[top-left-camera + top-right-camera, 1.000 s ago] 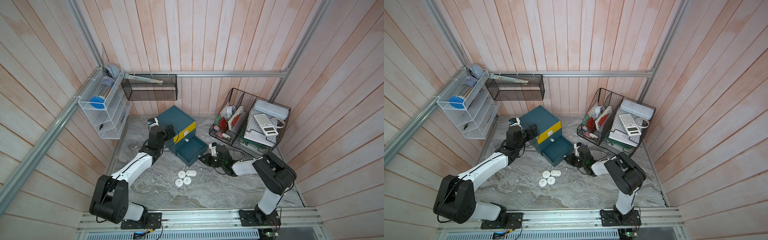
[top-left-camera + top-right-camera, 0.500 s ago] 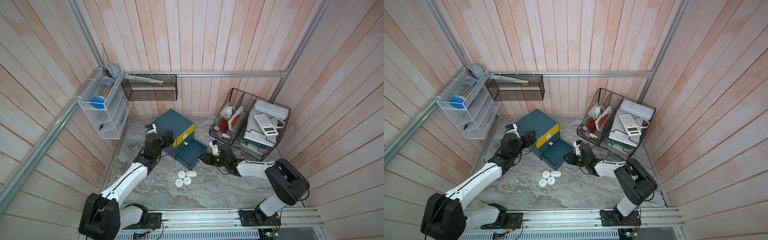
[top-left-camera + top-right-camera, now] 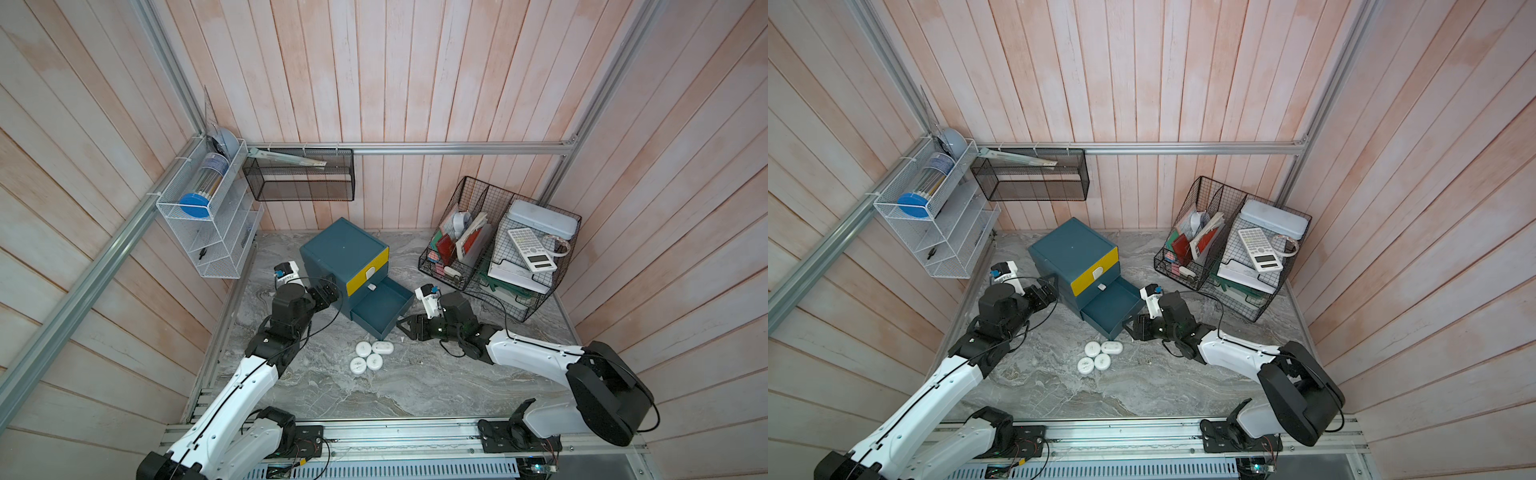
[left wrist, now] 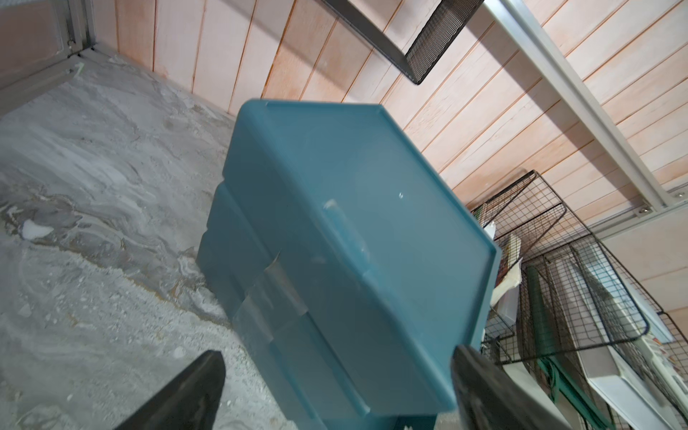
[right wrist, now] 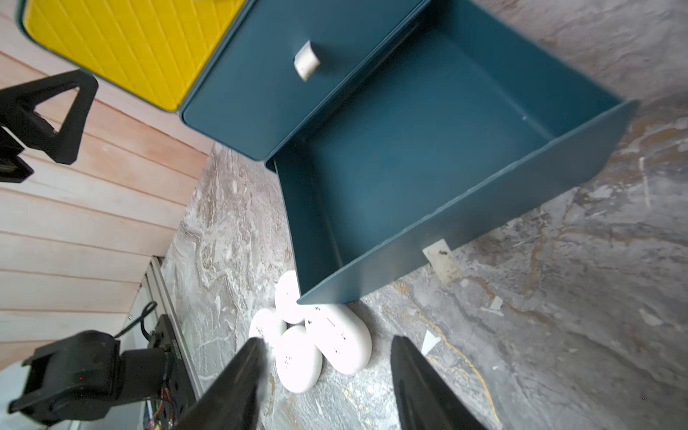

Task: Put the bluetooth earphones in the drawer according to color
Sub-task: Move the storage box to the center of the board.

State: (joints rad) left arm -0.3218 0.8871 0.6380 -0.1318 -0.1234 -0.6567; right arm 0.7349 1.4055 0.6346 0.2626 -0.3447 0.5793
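Your left arm [image 3: 247, 384] and right arm [image 3: 534, 353] pair glossy white link shells with matte black joints. Just behind the tapered black plastic fingers [image 5: 420, 391], each wrist carries a small white camera block [image 3: 426, 299] with a blue plug.

Both top views: overhead, distant, sharing the whole worktop [image 3: 415, 386]; left wrist view: close, cabinet [image 4: 372, 223] directly ahead of left claw [image 4: 337, 353]; right wrist view: close, open drawer [image 5: 428, 149] ahead of right claw [image 5: 327, 342].

Setting: robot test booth dressed as an office desk.
Evidence: plank walls [image 3: 374, 83] on aluminium frame [image 3: 457, 148]; marble-look tabletop [image 3: 415, 386]; wire organiser [image 3: 473, 199] holding calculator [image 3: 532, 249]; base rail [image 3: 395, 432] carrying left arm [image 3: 245, 386] and right arm [image 3: 532, 353].
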